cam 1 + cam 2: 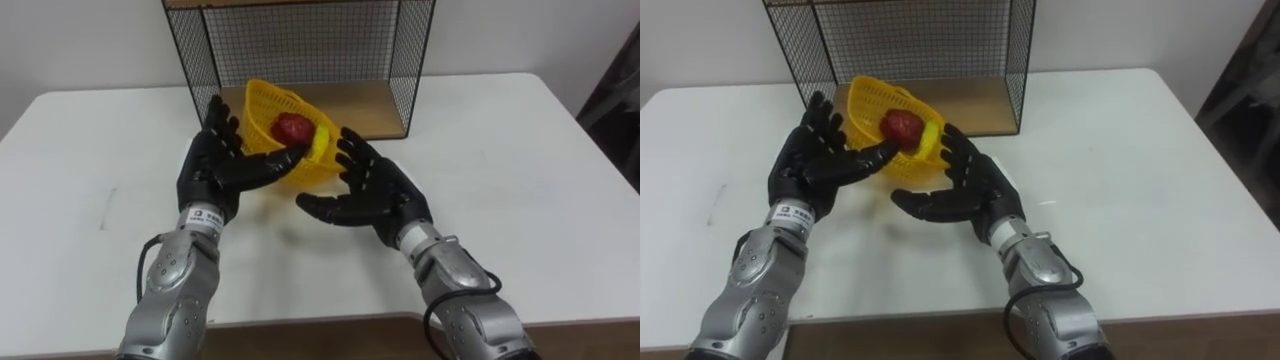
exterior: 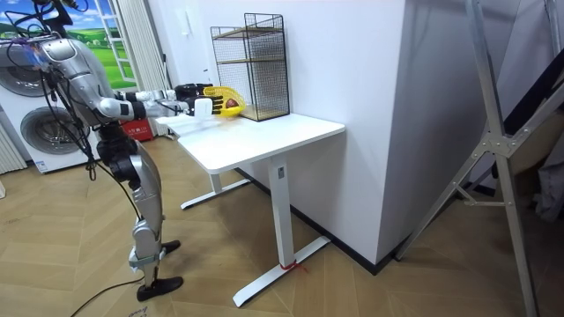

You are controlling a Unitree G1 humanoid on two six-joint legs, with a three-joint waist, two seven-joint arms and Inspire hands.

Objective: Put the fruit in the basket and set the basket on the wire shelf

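The left hand (image 1: 213,162) and right hand (image 1: 377,190), fingers spread straight, are pressing the yellow basket (image 1: 262,104) between their palms, probably to lift it by squeeze (it is tilting). The red fruit (image 1: 293,128) and yellow fruit (image 1: 320,146) are lying inside, just before the wire shelf (image 1: 372,106) on the bench (image 1: 500,180).

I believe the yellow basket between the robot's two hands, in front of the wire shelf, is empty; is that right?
Not quite: the basket is not empty. The left eye view shows a red fruit and a yellow fruit in it. It is indeed between the left hand and right hand, in front of the shelf.
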